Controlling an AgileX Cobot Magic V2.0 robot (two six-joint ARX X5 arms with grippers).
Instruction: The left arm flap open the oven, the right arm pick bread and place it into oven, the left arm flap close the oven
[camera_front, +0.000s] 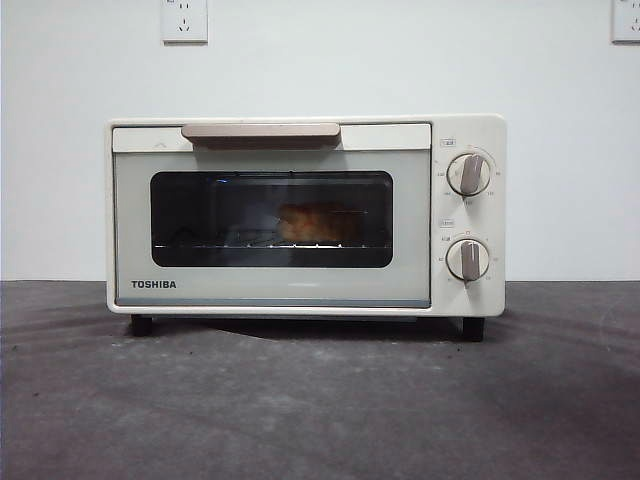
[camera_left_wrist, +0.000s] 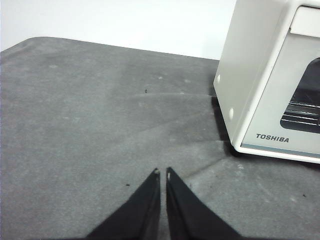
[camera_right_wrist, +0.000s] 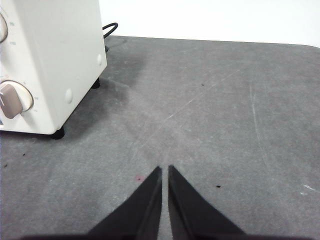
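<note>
Front view: oven (camera_front: 305, 215) stands shut on the grey counter (camera_front: 320, 400); bread (camera_front: 315, 222) lies on the rack behind the dark door glass. No arm shows here.
Left wrist view: left gripper (camera_left_wrist: 162, 173) hangs over bare counter, jaws nearly together, holding nothing; the oven's door corner is ahead and off to one side, well apart.
Right wrist view: right gripper (camera_right_wrist: 164, 168), jaws almost closed and empty; the oven's knob side is ahead, apart, with a black cord (camera_right_wrist: 109, 30) behind it.
Writing: "TOSHIBA" on the door's lower corner, readable in front and left wrist views.
</note>
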